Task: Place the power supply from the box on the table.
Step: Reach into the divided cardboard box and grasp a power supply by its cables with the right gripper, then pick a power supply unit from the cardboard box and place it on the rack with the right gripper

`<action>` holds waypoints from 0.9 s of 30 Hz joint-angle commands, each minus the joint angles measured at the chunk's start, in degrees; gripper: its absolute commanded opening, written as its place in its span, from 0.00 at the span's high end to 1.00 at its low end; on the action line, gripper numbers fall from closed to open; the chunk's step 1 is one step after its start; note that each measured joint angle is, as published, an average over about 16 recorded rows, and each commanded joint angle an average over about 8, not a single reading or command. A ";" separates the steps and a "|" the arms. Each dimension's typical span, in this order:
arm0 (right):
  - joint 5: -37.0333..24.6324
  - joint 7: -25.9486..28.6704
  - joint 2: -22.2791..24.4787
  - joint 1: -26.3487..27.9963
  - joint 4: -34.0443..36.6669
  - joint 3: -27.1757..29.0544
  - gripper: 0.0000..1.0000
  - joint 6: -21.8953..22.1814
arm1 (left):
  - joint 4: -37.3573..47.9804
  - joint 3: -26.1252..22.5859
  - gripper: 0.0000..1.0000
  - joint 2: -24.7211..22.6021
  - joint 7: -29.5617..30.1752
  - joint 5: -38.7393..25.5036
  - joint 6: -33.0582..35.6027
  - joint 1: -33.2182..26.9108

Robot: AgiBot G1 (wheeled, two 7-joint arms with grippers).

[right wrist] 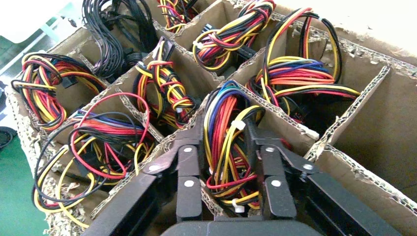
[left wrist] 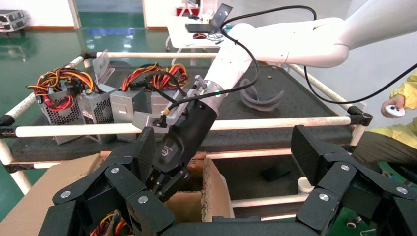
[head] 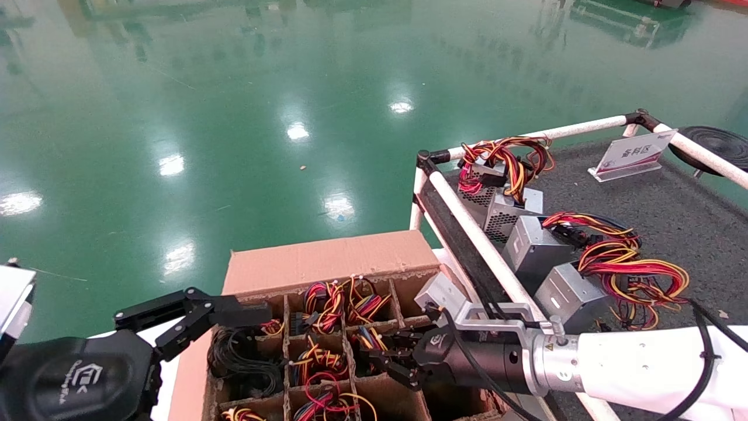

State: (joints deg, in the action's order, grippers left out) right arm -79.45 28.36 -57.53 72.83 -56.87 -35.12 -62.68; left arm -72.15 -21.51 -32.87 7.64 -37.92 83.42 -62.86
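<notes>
The left gripper (head: pixel 234 313) hovers over the left edge of the box (head: pixel 327 260), its black fingers (left wrist: pixel 314 152) spread wide with nothing between them. The box, a brown cardboard carton, is split by rough cardboard dividers (right wrist: pixel 290 115) into square cells, most of them stuffed with red, yellow, orange and black wires. Right of the box's middle, the right gripper (right wrist: pixel 226 162) reaches down into one cell. Its jaws stand narrowly apart, one finger on each side of that cell's wire bundle (right wrist: pixel 227 128), which belongs to the power supply; the metal case is hidden below. Whether the pads press the wires cannot be told. Right of the box stands the table (head: pixel 689 222), where four identical power supplies (head: pixel 534 248) lie in a row just beside its white rail (head: pixel 479 240).
</notes>
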 commanded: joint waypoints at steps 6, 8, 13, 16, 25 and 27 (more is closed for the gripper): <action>0.66 0.34 -0.07 0.00 0.33 0.39 1.00 0.15 | 0.00 0.00 0.00 0.00 0.00 0.00 0.00 0.00; 1.01 0.63 0.07 0.00 0.21 0.59 1.00 0.12 | 0.00 0.00 0.00 0.00 0.00 0.00 0.00 0.00; 2.62 1.53 0.79 0.22 -0.60 1.47 1.00 -0.49 | 0.00 -0.01 0.00 0.00 0.00 0.00 0.00 0.00; 4.14 2.06 1.50 0.38 -1.46 2.24 1.00 -1.33 | 0.00 -0.01 0.00 0.00 0.00 0.00 0.00 0.00; 9.39 4.85 4.95 1.26 -6.01 5.44 1.00 -3.25 | 0.00 -0.01 0.00 0.00 0.00 0.01 0.00 0.00; 10.31 5.77 5.76 1.67 -7.36 6.21 1.00 -3.16 | 0.00 -0.01 0.00 0.00 0.00 0.01 0.00 0.00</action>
State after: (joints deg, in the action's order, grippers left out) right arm -69.34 34.21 -51.79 74.63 -64.40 -28.89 -65.53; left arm -72.15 -21.52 -32.87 7.64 -37.91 83.42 -62.87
